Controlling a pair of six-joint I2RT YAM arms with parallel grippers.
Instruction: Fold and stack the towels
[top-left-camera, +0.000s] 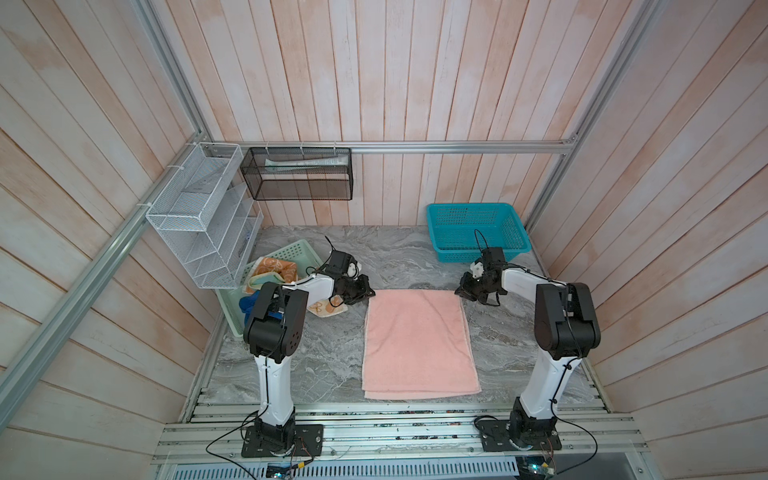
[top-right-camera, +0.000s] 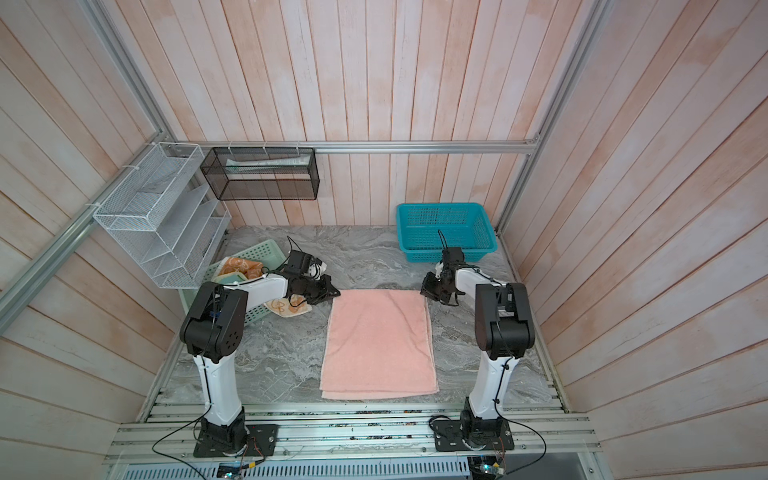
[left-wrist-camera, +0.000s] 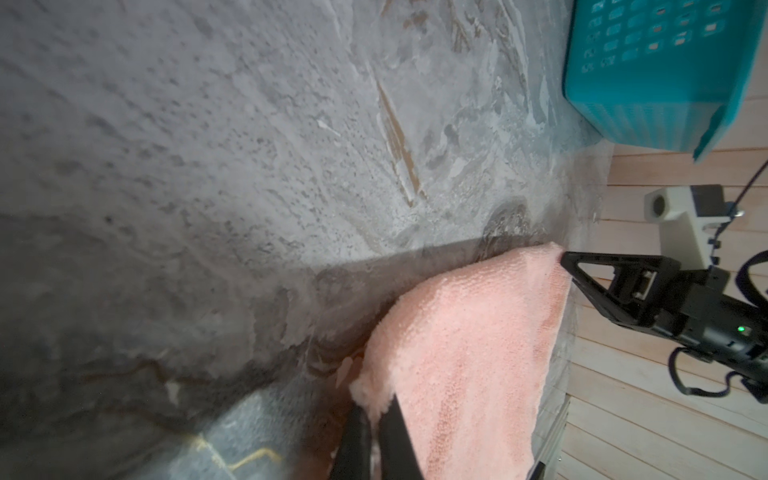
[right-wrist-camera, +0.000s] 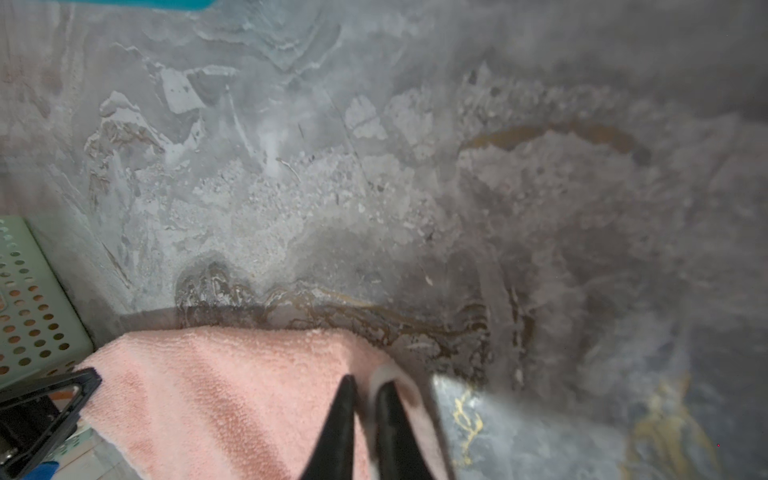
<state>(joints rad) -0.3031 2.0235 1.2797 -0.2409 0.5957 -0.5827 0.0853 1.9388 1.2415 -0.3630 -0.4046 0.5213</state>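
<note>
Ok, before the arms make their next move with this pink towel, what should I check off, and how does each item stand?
1. Left tool shut on the pink towel at one far corner: ok.
2. Right tool shut on the other far corner: ok.
3. Both layers caught in each pinch: cannot tell.
4. Near edges even: not ok, the bottom layer peeks out.
5. Orange towel clear of the left tool: cannot tell, it lies right beside it.
</note>
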